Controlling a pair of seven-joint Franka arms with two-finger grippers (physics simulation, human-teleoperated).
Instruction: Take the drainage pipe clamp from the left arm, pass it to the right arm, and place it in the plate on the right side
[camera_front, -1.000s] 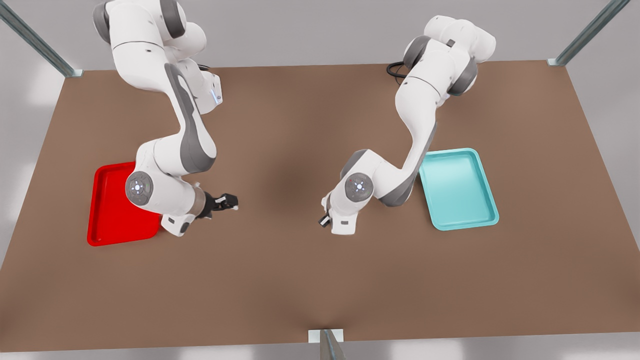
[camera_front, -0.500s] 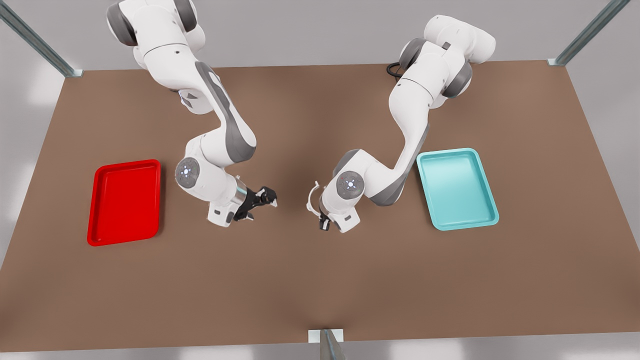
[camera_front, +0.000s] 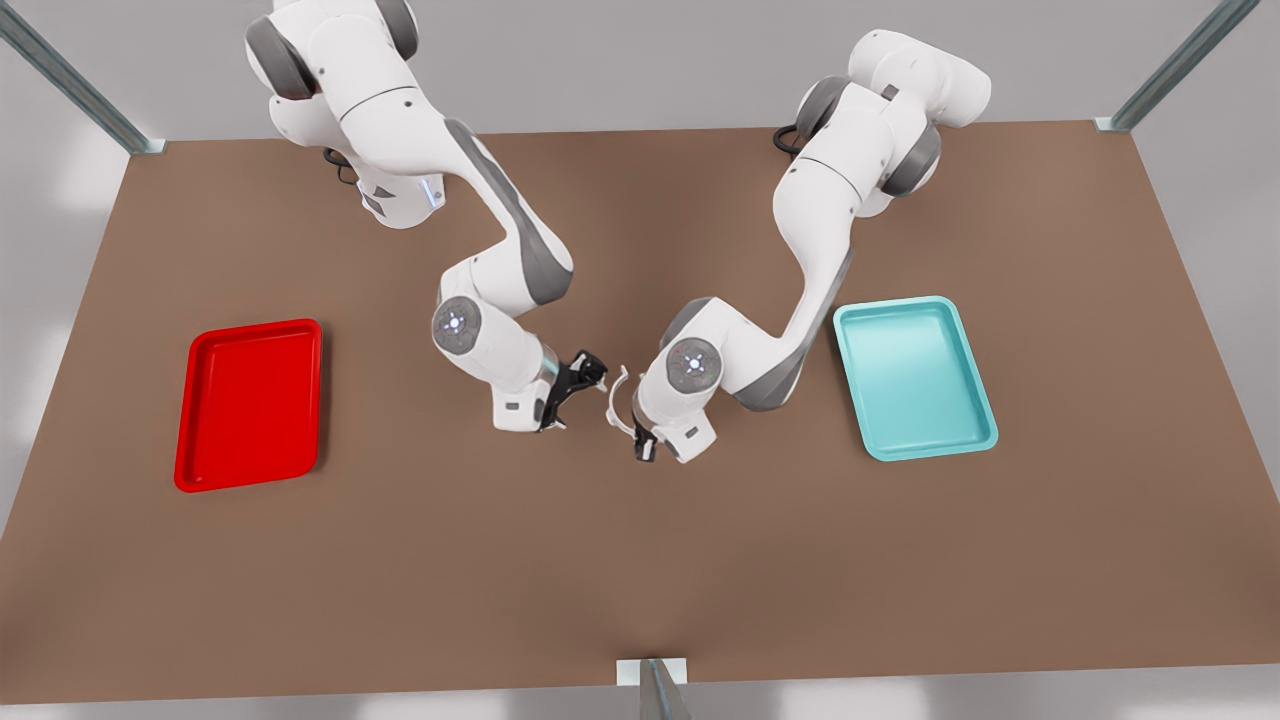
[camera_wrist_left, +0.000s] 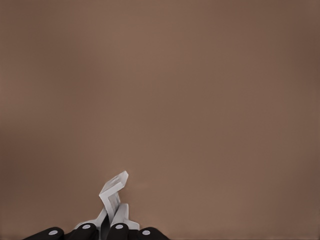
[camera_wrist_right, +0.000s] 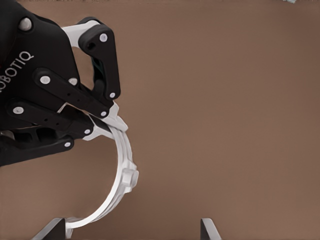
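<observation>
The white C-shaped drainage pipe clamp hangs above the table's middle, with my left gripper shut on one end of it. That gripper belongs to the arm on the front view's right. The left wrist view shows the clamp sticking out from the left gripper. My right gripper, on the other arm, faces the clamp from the front view's left, a short gap away. In the right wrist view the clamp arcs from the left gripper towards my open right gripper. The red plate lies at the front view's left.
A teal tray lies at the front view's right, beside the left arm's elbow. The brown table stretches wide in front of both grippers. Metal frame posts stand at the far corners and at the front edge's middle.
The right arm has swung from beside the red plate to the table's middle, closing on the clamp. The left gripper turned and shifted slightly towards it, bringing the clamp into view.
</observation>
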